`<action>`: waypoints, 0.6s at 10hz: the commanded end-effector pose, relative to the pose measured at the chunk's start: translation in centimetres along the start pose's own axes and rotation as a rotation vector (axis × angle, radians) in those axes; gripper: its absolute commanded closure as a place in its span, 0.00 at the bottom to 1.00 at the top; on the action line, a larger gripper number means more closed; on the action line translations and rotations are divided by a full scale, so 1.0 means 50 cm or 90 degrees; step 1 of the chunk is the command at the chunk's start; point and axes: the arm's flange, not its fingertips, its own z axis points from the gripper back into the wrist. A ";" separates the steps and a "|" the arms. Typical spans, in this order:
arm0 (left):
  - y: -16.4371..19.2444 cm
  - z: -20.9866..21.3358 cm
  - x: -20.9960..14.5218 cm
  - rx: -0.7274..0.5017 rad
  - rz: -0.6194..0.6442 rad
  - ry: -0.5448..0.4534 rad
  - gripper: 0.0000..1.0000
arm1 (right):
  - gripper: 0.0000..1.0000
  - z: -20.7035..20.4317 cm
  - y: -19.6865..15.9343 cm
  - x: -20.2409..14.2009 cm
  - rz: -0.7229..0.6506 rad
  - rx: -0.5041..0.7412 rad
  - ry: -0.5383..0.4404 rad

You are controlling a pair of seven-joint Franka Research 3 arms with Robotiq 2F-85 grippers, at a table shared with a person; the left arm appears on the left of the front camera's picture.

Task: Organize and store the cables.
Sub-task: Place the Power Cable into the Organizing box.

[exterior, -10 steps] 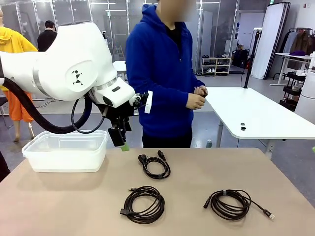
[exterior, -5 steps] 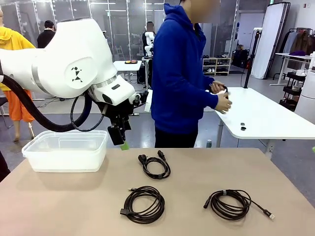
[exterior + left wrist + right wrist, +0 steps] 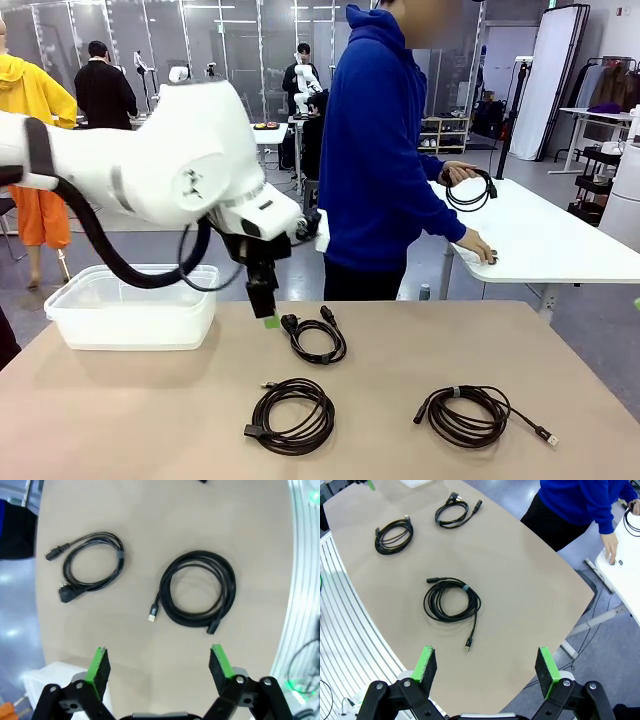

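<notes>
Three black coiled cables lie on the tan table: a small one with plugs [image 3: 322,358] at the middle, a thicker one [image 3: 290,444] near the front, and a third [image 3: 465,432] at the right. My left gripper [image 3: 268,312] hangs open, pointing down just left of the small coil and above the table. In the left wrist view the left gripper [image 3: 159,666] has the small coil [image 3: 119,560] and the thick coil [image 3: 170,587] ahead of it. The right gripper [image 3: 487,666] is open, high above the table, short of the right-hand coil [image 3: 427,605]. The person holds another coiled cable [image 3: 472,190].
A clear plastic bin [image 3: 130,305] stands at the table's back left, beside my left arm. The person in a blue hoodie [image 3: 385,150] stands at the far side, turned to a white table [image 3: 540,240] with one hand resting on it.
My left arm has swung right and down from beside the bin to just left of the small coil. The person has turned to the white table and lifted a coiled cable.
</notes>
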 end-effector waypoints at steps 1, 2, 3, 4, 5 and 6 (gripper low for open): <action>0.033 -0.044 0.055 -0.011 0.052 0.013 0.00 | 0.00 0.002 0.000 -0.003 0.008 0.003 -0.003; 0.046 -0.082 0.067 -0.010 0.074 0.021 0.00 | 0.00 0.002 0.000 -0.003 0.008 0.003 -0.003; 0.057 -0.117 0.078 -0.020 0.091 0.037 0.00 | 0.00 0.002 0.000 -0.003 0.008 0.003 -0.003; 0.070 -0.146 0.091 -0.017 0.111 0.057 0.00 | 0.00 0.002 0.000 -0.003 0.008 0.003 -0.003; 0.087 -0.170 0.102 -0.027 0.128 0.059 0.00 | 0.00 0.002 0.000 -0.003 0.008 0.003 -0.003; 0.111 -0.199 0.116 -0.036 0.122 0.055 0.00 | 0.00 0.002 0.000 -0.003 0.008 0.003 -0.003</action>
